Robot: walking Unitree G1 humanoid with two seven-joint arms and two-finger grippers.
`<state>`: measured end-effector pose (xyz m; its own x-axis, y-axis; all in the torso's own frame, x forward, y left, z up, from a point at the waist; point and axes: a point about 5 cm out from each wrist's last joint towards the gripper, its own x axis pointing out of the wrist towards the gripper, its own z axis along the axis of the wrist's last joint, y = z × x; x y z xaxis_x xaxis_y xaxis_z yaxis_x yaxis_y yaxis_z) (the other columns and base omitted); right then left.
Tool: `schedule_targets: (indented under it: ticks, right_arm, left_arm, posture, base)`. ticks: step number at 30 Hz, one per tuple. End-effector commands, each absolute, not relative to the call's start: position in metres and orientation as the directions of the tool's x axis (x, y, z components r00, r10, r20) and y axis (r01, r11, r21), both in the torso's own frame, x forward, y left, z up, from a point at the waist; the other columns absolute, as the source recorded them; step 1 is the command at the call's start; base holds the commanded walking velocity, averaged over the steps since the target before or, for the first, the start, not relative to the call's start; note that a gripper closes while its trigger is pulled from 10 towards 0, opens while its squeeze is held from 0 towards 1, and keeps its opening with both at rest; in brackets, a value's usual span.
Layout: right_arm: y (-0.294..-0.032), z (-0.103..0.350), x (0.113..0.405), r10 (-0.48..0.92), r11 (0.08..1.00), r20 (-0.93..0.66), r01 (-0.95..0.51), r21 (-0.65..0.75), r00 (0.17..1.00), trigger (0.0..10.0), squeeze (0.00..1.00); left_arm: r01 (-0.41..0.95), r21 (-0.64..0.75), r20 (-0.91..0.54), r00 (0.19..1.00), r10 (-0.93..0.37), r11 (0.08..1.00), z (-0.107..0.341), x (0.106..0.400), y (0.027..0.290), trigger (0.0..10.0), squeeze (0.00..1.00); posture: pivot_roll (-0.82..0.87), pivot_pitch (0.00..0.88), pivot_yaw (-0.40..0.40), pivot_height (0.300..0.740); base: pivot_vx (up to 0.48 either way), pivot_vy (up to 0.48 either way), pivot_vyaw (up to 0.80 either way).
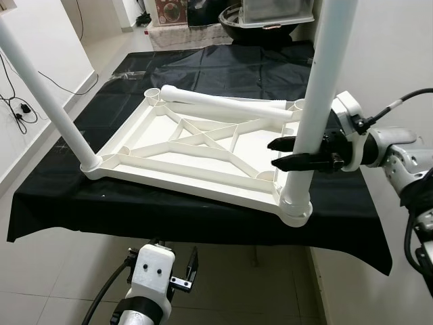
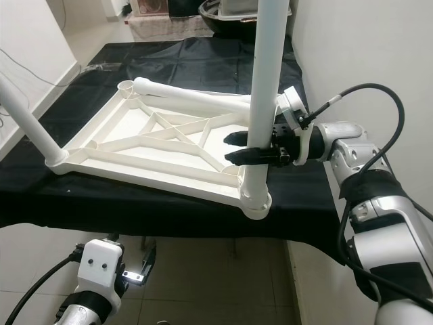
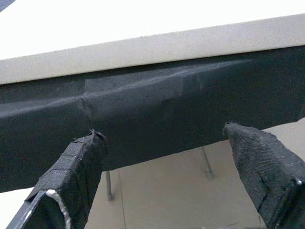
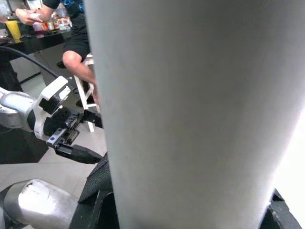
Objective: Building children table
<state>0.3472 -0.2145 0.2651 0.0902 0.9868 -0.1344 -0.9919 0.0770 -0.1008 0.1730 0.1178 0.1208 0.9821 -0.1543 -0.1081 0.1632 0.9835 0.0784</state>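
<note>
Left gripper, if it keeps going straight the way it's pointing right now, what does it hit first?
Most likely the black cloth hanging over the table's front edge. The left gripper, fingers open, points straight at it from in front, with the pale table edge just above. How far off it is stays unclear.

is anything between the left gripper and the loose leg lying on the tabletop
Yes. The left gripper is in front of the near edge of the black-draped table, and the upturned white tabletop lies between it and the loose leg along the far side.
</note>
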Motion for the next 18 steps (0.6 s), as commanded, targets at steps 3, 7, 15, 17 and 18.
schedule_targets:
  ticks: [3,7,15,17,18]
  right_arm:
    - [-0.217,0.258,0.349,0.977,0.086,-0.188,-0.993,-0.079,0.099,10.0,0.0]
    - [-0.218,0.259,0.349,0.976,0.09,-0.192,-0.992,-0.084,0.105,10.0,0.0]
    - [-0.214,0.259,0.339,0.983,0.029,-0.18,-0.997,-0.077,0.043,10.0,0.0]
    - [-0.213,0.257,0.338,0.984,0.015,-0.178,-0.997,-0.076,0.028,10.0,0.0]
    - [-0.211,0.255,0.337,0.984,0.004,-0.175,-0.997,-0.073,0.017,10.0,0.0]
  left_arm:
    - [0.162,0.091,-0.122,0.981,-0.151,0.983,0.12,0.168,0.118,10.0,0.0]
    - [0.164,0.09,-0.123,0.981,-0.152,0.982,0.12,0.168,0.118,10.0,0.0]
    - [0.165,0.09,-0.125,0.98,-0.153,0.982,0.119,0.17,0.118,10.0,0.0]
    - [0.165,0.091,-0.125,0.98,-0.153,0.982,0.119,0.17,0.118,10.0,0.0]
    - [0.165,0.091,-0.125,0.98,-0.153,0.982,0.119,0.17,0.118,10.0,0.0]
  posture:
    - [0.04,0.159,0.071,0.74]
    - [0.03,0.156,0.071,0.74]
    - [0.03,0.137,0.069,0.74]
    - [0.03,0.137,0.069,0.74]
    - [0.03,0.137,0.069,0.74]
  base:
    - [0.0,0.0,0.0]
    - [0.0,0.0,0.0]
    - [0.0,0.0,0.0]
    - [0.0,0.0,0.0]
    - [0.0,0.0,0.0]
